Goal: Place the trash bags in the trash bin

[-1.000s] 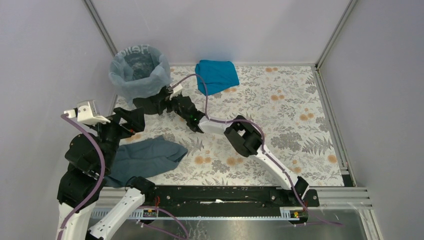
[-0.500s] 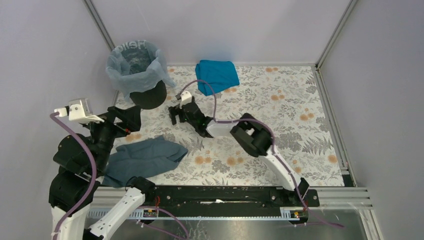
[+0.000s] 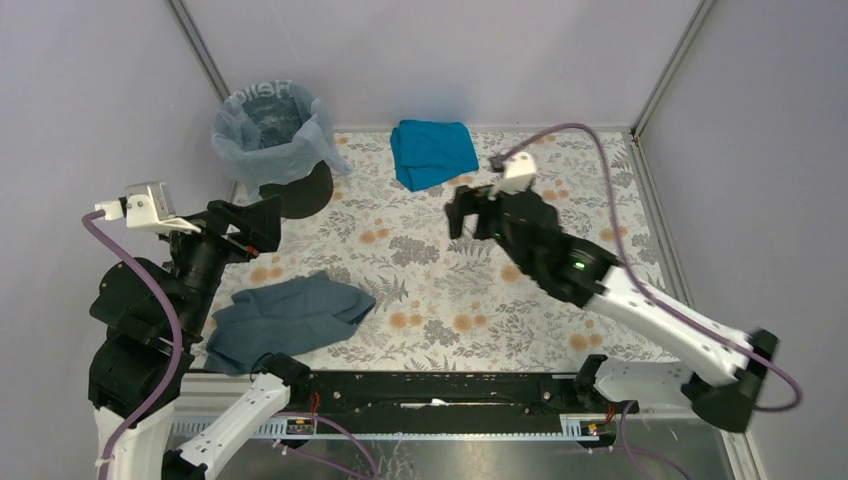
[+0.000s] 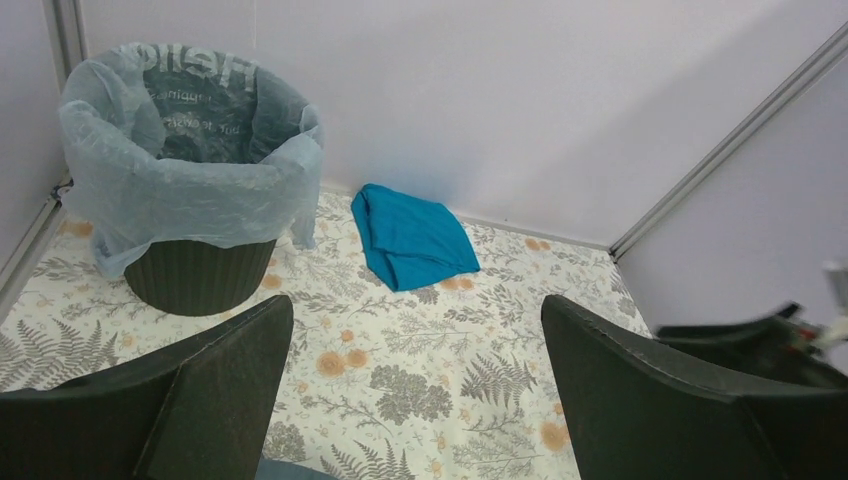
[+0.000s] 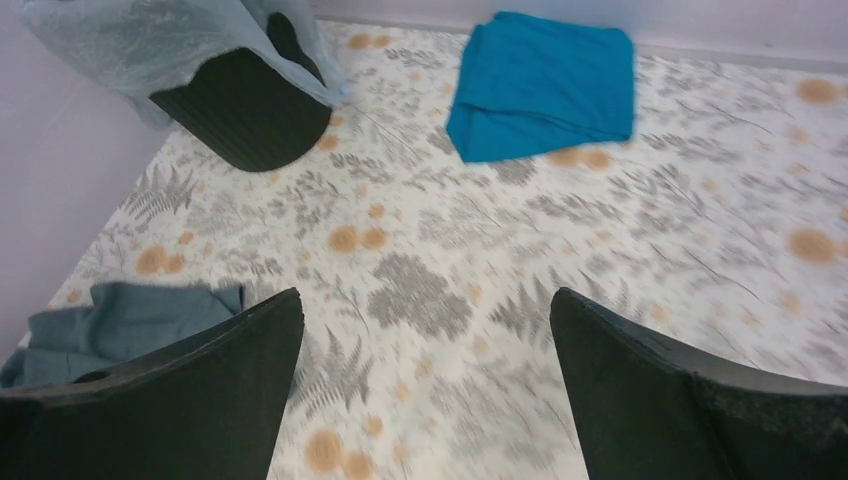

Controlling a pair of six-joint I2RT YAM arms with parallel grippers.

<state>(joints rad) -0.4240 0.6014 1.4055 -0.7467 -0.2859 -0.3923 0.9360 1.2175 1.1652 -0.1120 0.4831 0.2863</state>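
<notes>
Filmy blue-grey trash bag (image 4: 190, 190) lines the black trash bin (image 4: 200, 275) at eleven o'clock on the table (image 3: 600, 200); left pincer (image 4: 415, 330) and right pincer (image 5: 425, 310) both gape, empty.

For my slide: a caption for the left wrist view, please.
Open left gripper faces trash bin lined with trash bag; teal cloth nearby.

My right wrist view is smeared. I see trash bin (image 5: 245, 115) and trash bag (image 5: 110, 35) cut by its top edge; slate-grey cloth (image 5: 120, 315) runs off left.

Plain lilac walls (image 3: 450, 50), aluminium corner posts (image 3: 668, 68), fern-print table covering (image 3: 430, 290), soft even light
</notes>
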